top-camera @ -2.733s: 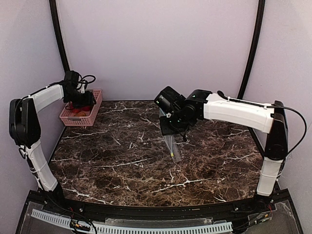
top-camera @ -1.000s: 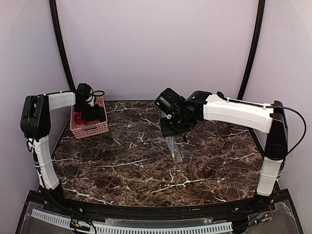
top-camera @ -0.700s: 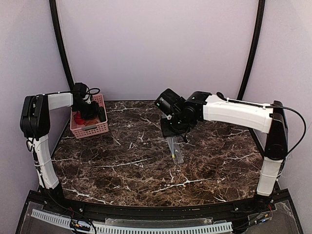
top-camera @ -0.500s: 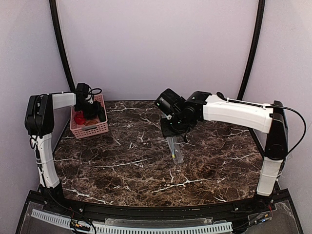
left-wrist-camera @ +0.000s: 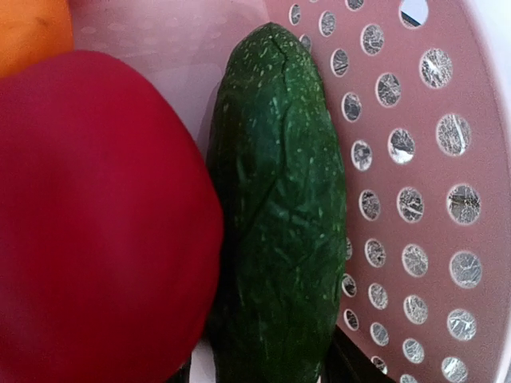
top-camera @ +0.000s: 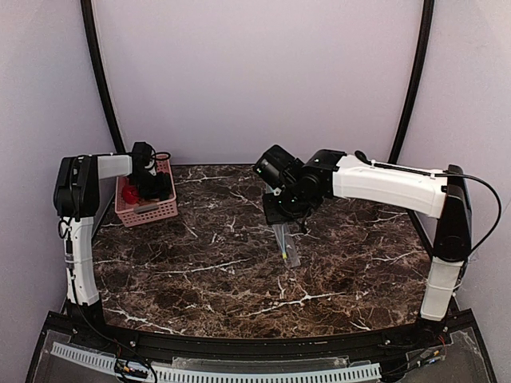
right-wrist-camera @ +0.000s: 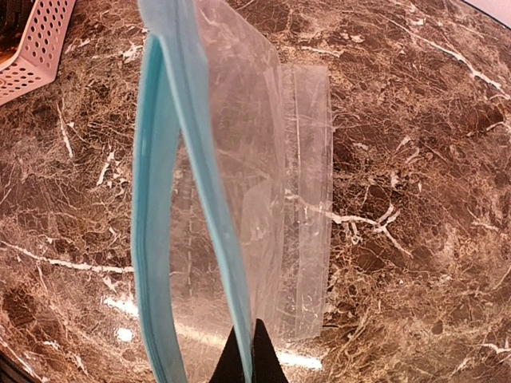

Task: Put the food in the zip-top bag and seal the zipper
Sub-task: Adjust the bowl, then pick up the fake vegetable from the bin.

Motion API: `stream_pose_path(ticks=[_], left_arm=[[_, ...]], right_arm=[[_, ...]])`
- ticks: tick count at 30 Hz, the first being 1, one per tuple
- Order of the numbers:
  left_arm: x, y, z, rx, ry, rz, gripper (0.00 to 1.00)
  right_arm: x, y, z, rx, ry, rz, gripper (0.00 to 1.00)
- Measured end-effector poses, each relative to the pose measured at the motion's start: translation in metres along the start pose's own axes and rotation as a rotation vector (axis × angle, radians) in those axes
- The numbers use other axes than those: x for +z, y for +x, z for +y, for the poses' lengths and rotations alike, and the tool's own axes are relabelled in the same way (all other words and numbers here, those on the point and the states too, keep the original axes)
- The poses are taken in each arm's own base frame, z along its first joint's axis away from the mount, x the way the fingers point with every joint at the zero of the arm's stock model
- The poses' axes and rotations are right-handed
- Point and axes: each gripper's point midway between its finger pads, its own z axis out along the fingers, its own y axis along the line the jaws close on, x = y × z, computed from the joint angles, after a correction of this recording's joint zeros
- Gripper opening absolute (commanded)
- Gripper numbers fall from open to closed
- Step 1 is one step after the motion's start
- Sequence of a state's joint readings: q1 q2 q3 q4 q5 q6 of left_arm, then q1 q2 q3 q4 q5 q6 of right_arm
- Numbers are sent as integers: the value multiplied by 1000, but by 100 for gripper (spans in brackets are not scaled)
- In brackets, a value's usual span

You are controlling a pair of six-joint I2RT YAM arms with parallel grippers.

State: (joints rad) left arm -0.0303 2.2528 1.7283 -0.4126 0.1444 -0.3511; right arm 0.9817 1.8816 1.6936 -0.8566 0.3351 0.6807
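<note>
The food lies in the pink basket point(top-camera: 152, 211): a red piece point(left-wrist-camera: 88, 215), an orange piece point(left-wrist-camera: 28, 32) and a long dark green piece point(left-wrist-camera: 279, 215). My left gripper point(left-wrist-camera: 263, 371) is down inside the basket, open, with its dark fingertips either side of the green piece's near end. A strip of basket floor shows beside the left finger. My right gripper point(right-wrist-camera: 254, 351) is shut on one lip of the clear zip-top bag point(right-wrist-camera: 295, 199). It holds the bag upright above the table, with the teal zipper point(right-wrist-camera: 152, 239) parted into an open mouth. From above, the bag point(top-camera: 285, 243) hangs below the right gripper point(top-camera: 279, 219).
The pink basket point(right-wrist-camera: 32, 56) stands at the table's back left corner, against the left wall. Dark marble tabletop point(top-camera: 239, 279) spreads between the basket and the bag. Black frame posts rise at both back corners.
The basket has slid and turned from its earlier tilted spot. The left arm has drawn in closer to it, its gripper staying in the basket. The right arm and bag have not moved.
</note>
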Motion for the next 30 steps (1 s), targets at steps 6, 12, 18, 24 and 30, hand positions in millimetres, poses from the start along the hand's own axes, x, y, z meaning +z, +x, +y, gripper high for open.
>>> stream_pose_path(ticks=[6, 12, 18, 24, 30], left_arm=[[3, -5, 1, 3, -9, -9, 41], [3, -7, 2, 1, -9, -14, 35], [2, -8, 2, 1, -7, -14, 31], [-14, -9, -3, 4, 7, -30, 31], [-82, 3, -13, 12, 60, -112, 31]], right_arm=[[0, 0, 0, 1, -2, -1, 0], [0, 0, 0, 1, -2, -2, 0], [1, 1, 0, 0, 1, 2, 0], [1, 1, -1, -1, 2, 2, 0], [1, 1, -1, -6, 2, 1, 0]])
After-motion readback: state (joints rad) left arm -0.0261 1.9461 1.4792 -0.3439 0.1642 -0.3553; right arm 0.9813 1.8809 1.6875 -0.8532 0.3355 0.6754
